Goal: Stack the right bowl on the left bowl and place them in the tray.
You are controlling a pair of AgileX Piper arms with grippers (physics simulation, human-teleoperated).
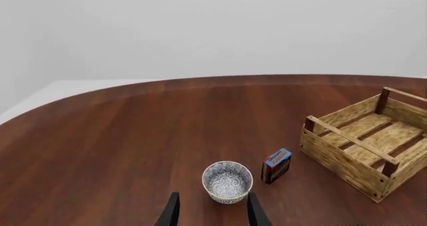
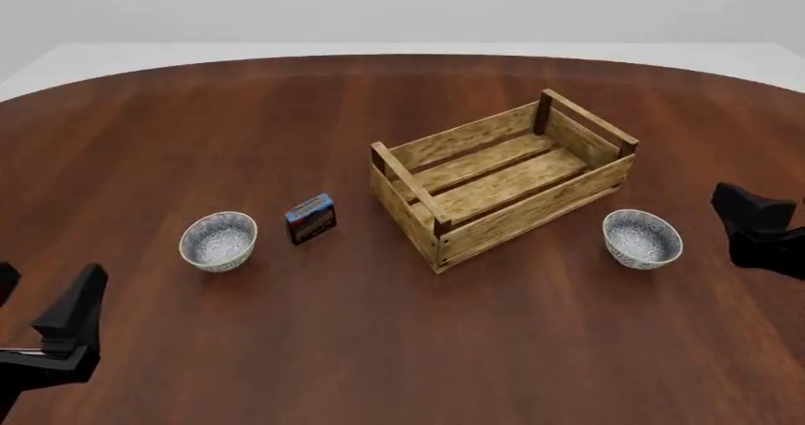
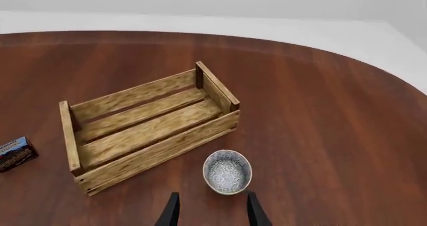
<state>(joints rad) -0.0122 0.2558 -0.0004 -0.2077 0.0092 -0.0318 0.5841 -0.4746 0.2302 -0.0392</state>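
We see little of the robot, and all of it is black. In the front view, the left pincer (image 2: 51, 335) shows as a matte, angular wedge with flat facets, tapering to a blunt tip. The right pincer (image 2: 755, 225) is a chunkier black block with bevelled edges. Each wrist view shows two slim, dark fingers (image 1: 172, 212) that narrow toward their tips, plain and smooth; the right pair of fingers (image 3: 255, 211) looks the same. No cables, screws or markings can be made out.
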